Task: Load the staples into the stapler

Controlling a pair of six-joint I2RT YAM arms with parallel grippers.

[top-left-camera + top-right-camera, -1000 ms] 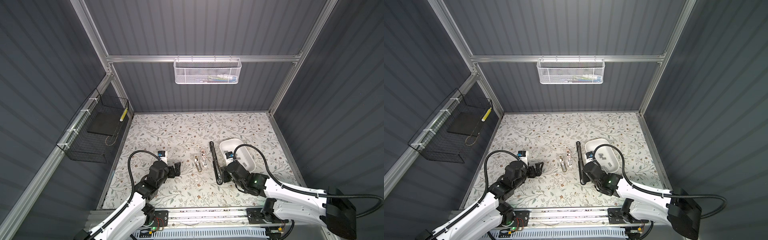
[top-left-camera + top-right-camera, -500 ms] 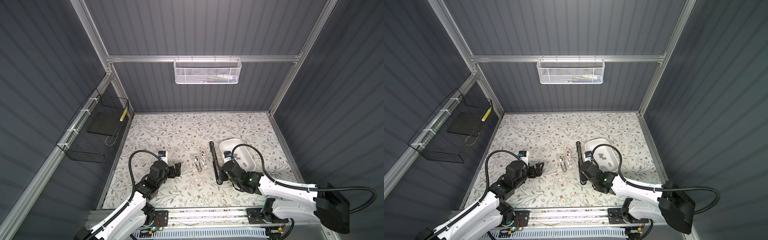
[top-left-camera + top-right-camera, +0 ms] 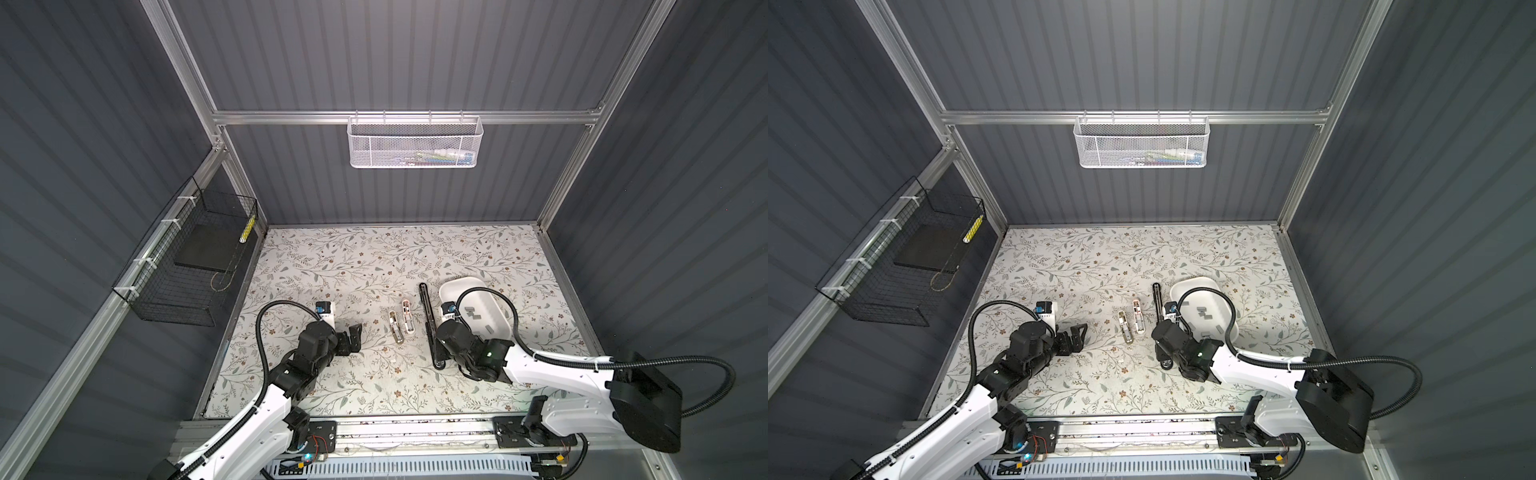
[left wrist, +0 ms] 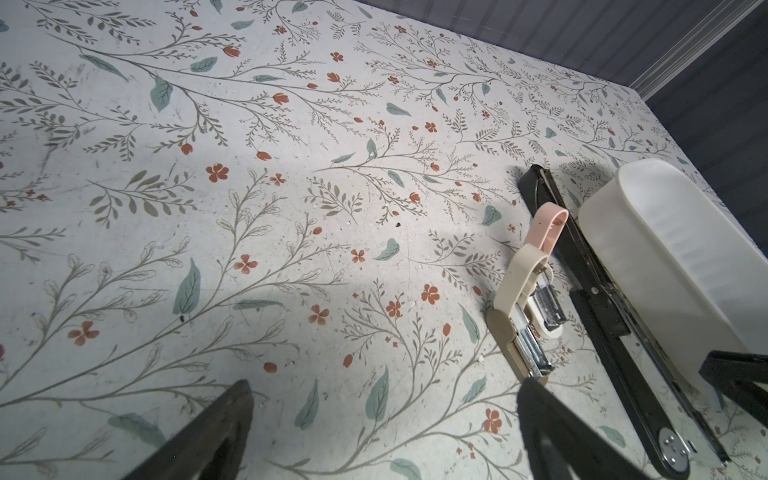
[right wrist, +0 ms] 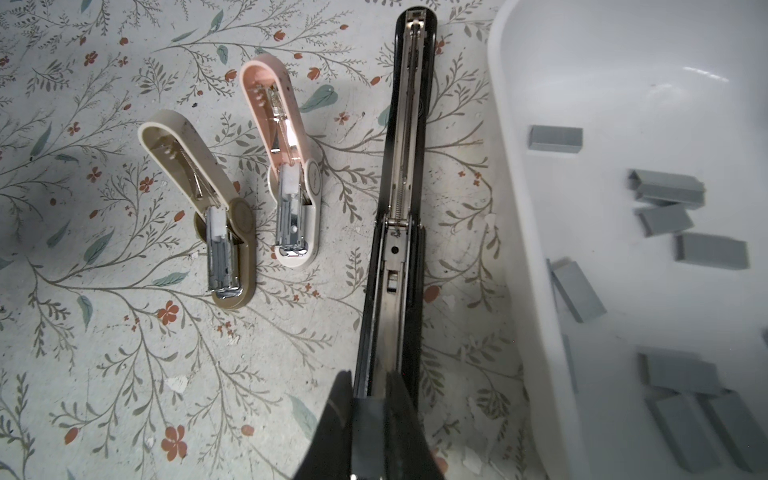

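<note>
Right gripper (image 5: 370, 390) nearest, jaws pinched on grey staple strip above black stapler (image 5: 405, 187); stapler lies flat, opened out, running away across floral table (image 3: 374, 257). Left gripper (image 3: 356, 338) spread wide, holding nothing, well to left. Beige stapler (image 5: 226, 249) and pink stapler (image 5: 293, 208), both open, just left of black one. Other staples: loose grey strips inside white tray (image 5: 519, 208), just right of black stapler

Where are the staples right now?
In both top views the staples, but for one strip in the right gripper, lie loose in the white tray, on the right side of the table, just right of the black stapler.
</note>
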